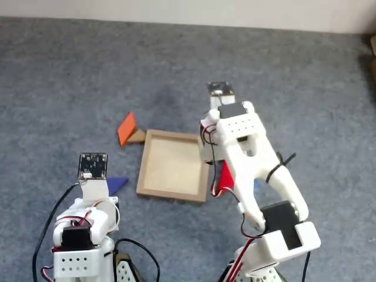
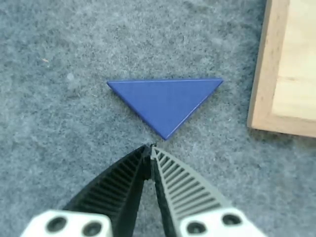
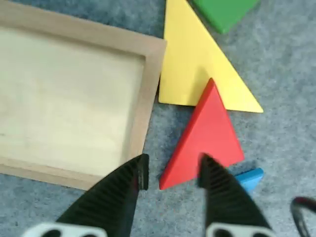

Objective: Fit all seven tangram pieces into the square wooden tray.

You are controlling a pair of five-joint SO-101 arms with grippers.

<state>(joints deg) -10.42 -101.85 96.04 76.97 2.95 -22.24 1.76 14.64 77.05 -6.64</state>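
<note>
Far left, high view: left arm low at the near edge, wrist camera [image 1: 93, 166] covering the fingers from above

Left wrist view: left gripper [image 2: 150, 148] pressed together, tips meeting, nothing pinched; sits just short of the nearest corner of blue triangle [image 2: 165, 101], contact hard to judge

Blue triangle flat on grey carpet [image 2: 59, 148], near the tray's left rim but apart; from above mostly hidden under the arm, only a sliver out

Next: orange piece [image 1: 126, 128] and tan piece [image 1: 138, 136] at the tray's far left corner, tan against the rim and partly tucked under orange; shapes hard to make out

Centre: tray [image 1: 143, 170] flat on carpet, bare wooden floor showing, right rim partly covered by right arm [image 1: 252, 170]

Right wrist view: right gripper [image 3: 173, 170] spread, one finger over the tray rim, the other over red triangle [image 3: 207, 133]; one red corner between the fingers, touching or not unclear

Red tip overlaps yellow triangle [image 3: 192, 59], which lies just beside the tray's right rim, top cut off by the frame

Green piece [image 3: 224, 12] beyond yellow, cut off, shape unclear

Light blue piece [image 3: 247, 178] mostly hidden behind a finger
</note>
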